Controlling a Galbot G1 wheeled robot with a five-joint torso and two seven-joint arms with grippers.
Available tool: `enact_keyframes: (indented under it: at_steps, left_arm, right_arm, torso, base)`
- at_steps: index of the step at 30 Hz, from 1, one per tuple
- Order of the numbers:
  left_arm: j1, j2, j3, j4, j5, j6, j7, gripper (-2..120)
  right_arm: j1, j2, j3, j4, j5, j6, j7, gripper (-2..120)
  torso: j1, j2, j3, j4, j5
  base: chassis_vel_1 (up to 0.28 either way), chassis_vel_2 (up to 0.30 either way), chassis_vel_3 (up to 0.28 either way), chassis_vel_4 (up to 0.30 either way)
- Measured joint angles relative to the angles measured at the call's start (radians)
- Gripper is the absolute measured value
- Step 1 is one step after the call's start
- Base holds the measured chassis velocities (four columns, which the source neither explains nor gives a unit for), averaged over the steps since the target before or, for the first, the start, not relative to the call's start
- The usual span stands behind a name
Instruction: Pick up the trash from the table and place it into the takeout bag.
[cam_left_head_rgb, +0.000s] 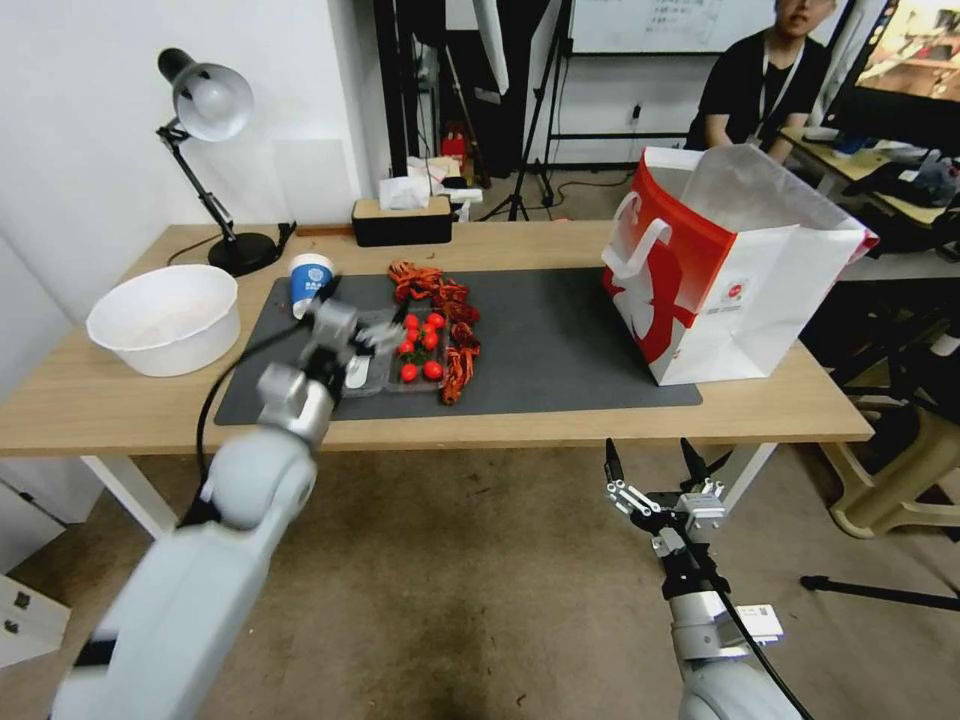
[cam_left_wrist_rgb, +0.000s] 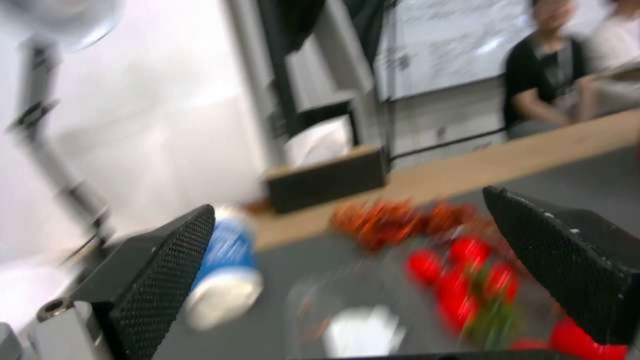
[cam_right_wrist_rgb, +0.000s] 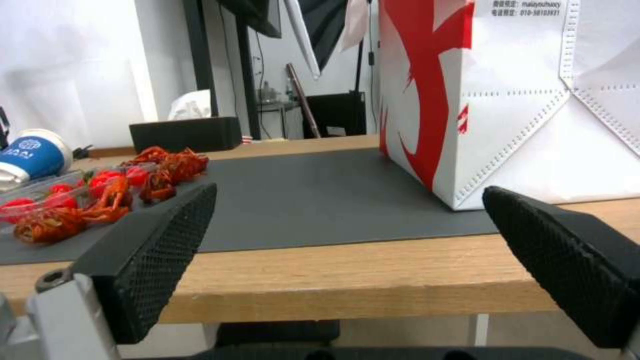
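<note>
While left pincer (cam_left_head_rgb: 385, 335) gapes over tray (cam_left_head_rgb: 400, 362), right pincer (cam_left_head_rgb: 655, 462) open, bag print illegible

Even, bright indoor light with soft shadows. The head view bends straight lines at its edges; the left arm (cam_left_head_rgb: 290, 400) is smeared. The left wrist view is motion-blurred throughout; the right wrist view is sharp.

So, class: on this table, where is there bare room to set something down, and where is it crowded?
Free: the dark mat between the crayfish shells and the takeout bag; bare table before the white bowl. Crowded: the mat's left end, around the paper cup, the tomatoes and the left end effector.
</note>
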Motion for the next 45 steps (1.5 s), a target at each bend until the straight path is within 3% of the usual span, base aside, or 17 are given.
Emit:
enact_keyframes:
  at_steps: [3,17,18,21,28,38,41,45]
  left_arm:
    - [0.093,-0.03,-0.051,-0.032,0.038,0.002,-0.043,100]
    - [0.208,-0.066,-0.106,-0.079,0.076,0.025,-0.106,100]
    - [0.246,-0.083,-0.131,-0.091,0.082,0.019,-0.107,100]
    - [0.295,-0.099,-0.16,-0.1,0.09,0.004,-0.107,100]
    - [0.381,-0.146,-0.18,-0.118,0.109,-0.04,-0.114,100]
    - [0.407,-0.184,-0.162,-0.124,0.103,-0.049,-0.107,100]
    - [0.384,-0.163,-0.152,-0.114,0.055,-0.056,-0.088,100]
    - [0.256,-0.089,-0.117,-0.073,-0.035,-0.034,-0.067,100]
  right_arm:
    - [0.002,0.001,-0.001,-0.002,0.0,0.0,0.0,100]
    - [0.004,0.004,-0.007,-0.006,0.0,0.001,-0.001,100]
    - [0.004,0.006,-0.013,-0.008,-0.001,0.002,-0.002,100]
    - [0.005,0.007,-0.017,-0.009,-0.002,0.002,-0.003,100]
    - [0.012,0.006,-0.019,-0.005,-0.003,0.002,-0.003,100]
    - [0.018,0.004,-0.019,-0.011,-0.001,0.003,-0.003,100]
    - [0.023,0.002,-0.02,-0.013,0.0,0.003,-0.002,100]
    - [0.028,0.0,-0.021,-0.019,0.001,0.002,-0.002,100]
  torso:
    - [0.0,0.0,0.0,-0.0002,0.0]
    - [0.0,0.0,0.0,-0.0001,0.0001]
    - [0.0,0.0,0.0,-0.001,-0.0001]
    - [0.0,0.0,0.0,0.0002,0.0]
    - [0.0,0.0,0.0,-0.0004,-0.0001]
    - [0.0,0.0,0.0,-0.0002,0.0001]
    - [0.0,0.0,0.0,-0.0001,-0.0001]
    - [0.0,0.0,0.0,-0.0001,-0.0001]
  base:
    - [0.0,0.0,0.0,0.0]
    - [0.0,0.0,0.0,0.0]
    - [0.0,0.0,0.0,0.0]
    - [0.0,0.0,0.0,0.0]
    - [0.0,0.0,0.0,0.0]
    - [0.0,0.0,0.0,0.0]
    - [0.0,0.0,0.0,0.0]
    - [0.0,0.0,0.0,0.0]
